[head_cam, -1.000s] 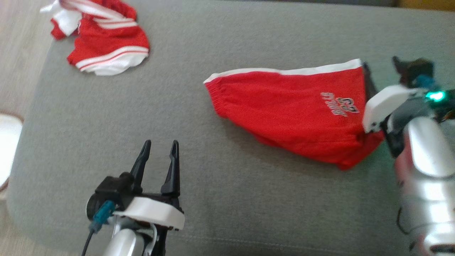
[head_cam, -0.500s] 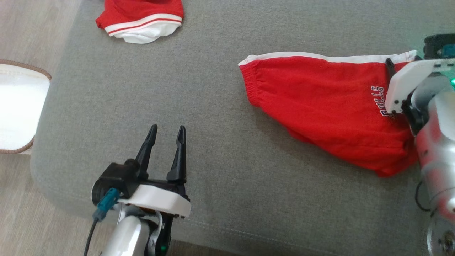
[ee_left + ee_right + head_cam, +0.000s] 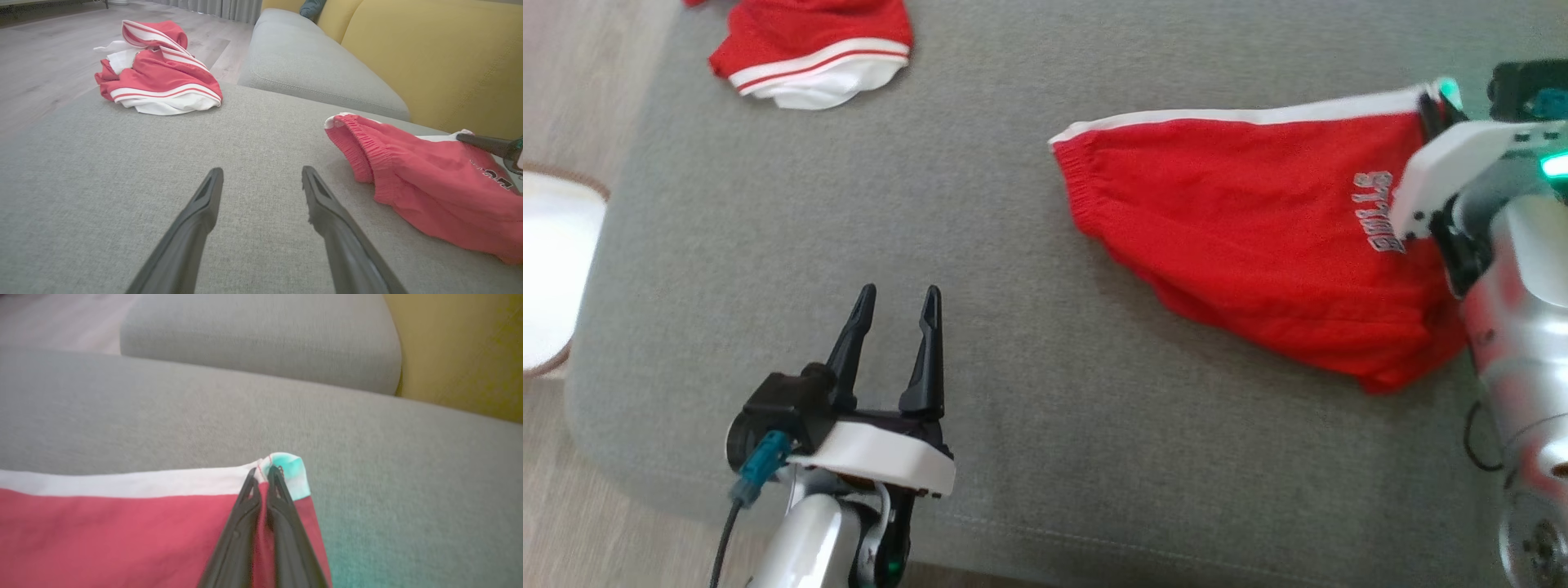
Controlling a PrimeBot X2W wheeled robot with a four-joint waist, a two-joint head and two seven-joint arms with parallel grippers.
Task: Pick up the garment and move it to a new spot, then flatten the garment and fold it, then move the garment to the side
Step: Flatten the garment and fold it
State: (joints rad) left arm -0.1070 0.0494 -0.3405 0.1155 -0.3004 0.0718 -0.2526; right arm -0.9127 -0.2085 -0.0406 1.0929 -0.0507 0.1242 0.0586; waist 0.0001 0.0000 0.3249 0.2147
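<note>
My right hand is clenched on the shorts. Its two fingers are pressed together and pinch the corner where the white side stripe ends. That corner is tinted green by the light on my wrist. The shorts are red and lie on the right part of the grey sofa seat, just before my right arm. Their gathered waistband points toward the middle of the seat, and the white stripe runs along the far edge. Pale lettering sits on the red cloth close to my right wrist.

My left hand is released, fingers spread and grasping nothing. It hovers over the near left part of the seat, well apart from the shorts.

A second red-and-white garment lies in a crumpled heap at the far left corner of the seat. In the left wrist view, a yellow backrest rises behind the shorts.
</note>
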